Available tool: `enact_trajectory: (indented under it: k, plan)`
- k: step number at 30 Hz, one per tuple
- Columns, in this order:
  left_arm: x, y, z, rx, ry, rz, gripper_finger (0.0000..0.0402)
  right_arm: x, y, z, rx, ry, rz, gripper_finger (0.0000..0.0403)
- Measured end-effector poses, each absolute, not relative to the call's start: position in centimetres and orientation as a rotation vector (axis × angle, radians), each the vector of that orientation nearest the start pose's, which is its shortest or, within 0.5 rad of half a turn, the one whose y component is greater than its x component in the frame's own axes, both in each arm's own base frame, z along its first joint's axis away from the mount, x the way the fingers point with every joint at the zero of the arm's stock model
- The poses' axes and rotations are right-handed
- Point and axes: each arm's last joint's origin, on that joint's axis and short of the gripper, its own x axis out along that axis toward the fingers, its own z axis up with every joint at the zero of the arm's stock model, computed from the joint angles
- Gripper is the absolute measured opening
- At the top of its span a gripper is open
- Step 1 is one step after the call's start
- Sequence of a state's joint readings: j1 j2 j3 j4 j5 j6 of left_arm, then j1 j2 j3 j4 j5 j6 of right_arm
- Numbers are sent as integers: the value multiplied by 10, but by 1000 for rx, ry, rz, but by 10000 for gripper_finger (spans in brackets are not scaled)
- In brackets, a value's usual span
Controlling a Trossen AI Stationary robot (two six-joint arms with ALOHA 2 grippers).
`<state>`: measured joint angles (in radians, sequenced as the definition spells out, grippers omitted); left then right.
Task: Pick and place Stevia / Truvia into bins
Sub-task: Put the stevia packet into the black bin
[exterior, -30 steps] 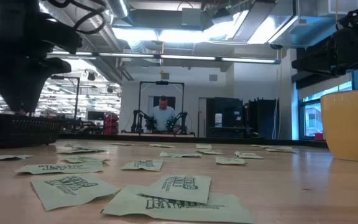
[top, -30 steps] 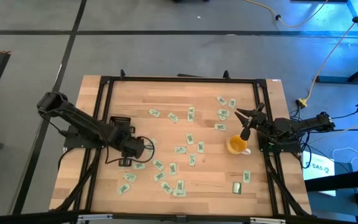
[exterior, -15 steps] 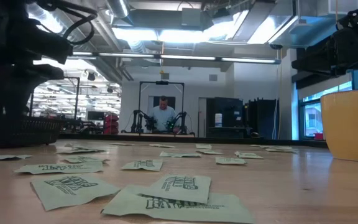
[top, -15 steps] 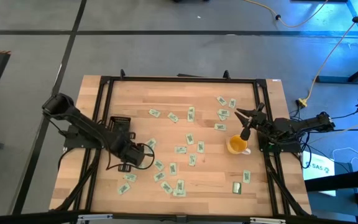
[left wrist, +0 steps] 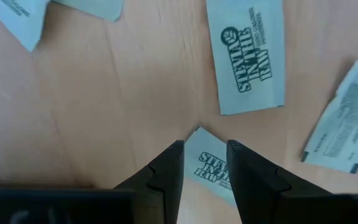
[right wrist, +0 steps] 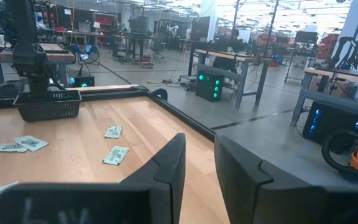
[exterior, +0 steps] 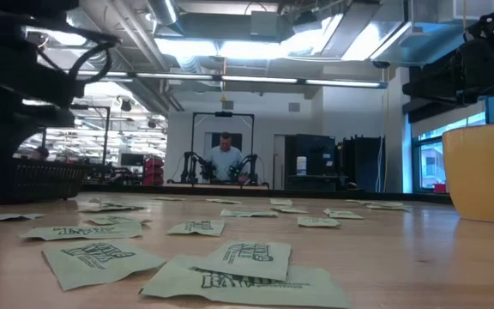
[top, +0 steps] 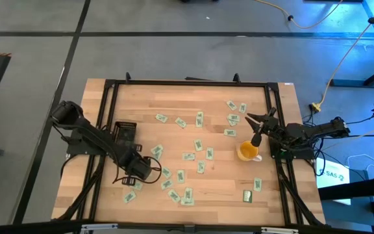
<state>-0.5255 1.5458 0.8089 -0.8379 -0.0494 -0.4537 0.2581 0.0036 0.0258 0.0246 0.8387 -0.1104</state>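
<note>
In the low view, nearest the camera, several sachets (exterior: 238,270) are seen lying flat on the wooden table (exterior: 418,257), with more scattered behind them. A yellow mug (exterior: 487,172) is seen at the right edge.

The left gripper (top: 137,171) has been moved over the last second from beside the black basket (top: 125,130) toward the near-left cluster of sachets; it is now positioned low over them. In the left wrist view, the fingers (left wrist: 166,174) are seen slightly parted, with the corner of one sachet (left wrist: 207,165) lying between the tips; that sachet still rests on the wood, so nothing is judged to be held yet. A second sachet (left wrist: 247,56) lies just beyond it, well clear of the fingers.

This move is read as a return for another pick: the arm has been brought away from the basket and lined up on a fresh sachet. The next step is judged to be a short descent and closing. A thin flat packet may slip from the tips.

Many sachets (top: 197,144) remain spread across the table, so the task is judged far from complete.

The right gripper (top: 257,118) is held unmoved above the table's right side beside the mug, fingers (right wrist: 166,168) narrowly parted and empty.

In the far background, a person (exterior: 225,159) is seen at another station.
</note>
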Motion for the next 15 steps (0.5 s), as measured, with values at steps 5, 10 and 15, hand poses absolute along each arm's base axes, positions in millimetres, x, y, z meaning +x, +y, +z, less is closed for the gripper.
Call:
enact_trajectory:
  k: [5,10,15]
  plan:
    - [205,-117,140,138,1592,-30,112,89,1,174,-82,-8,-582,90]
    - [206,-119,132,159,1631,-18,115,89,1,174,-82,-9,-582,90]
    - [207,-120,130,165,1637,-16,113,89,1,174,-82,-9,-582,90]
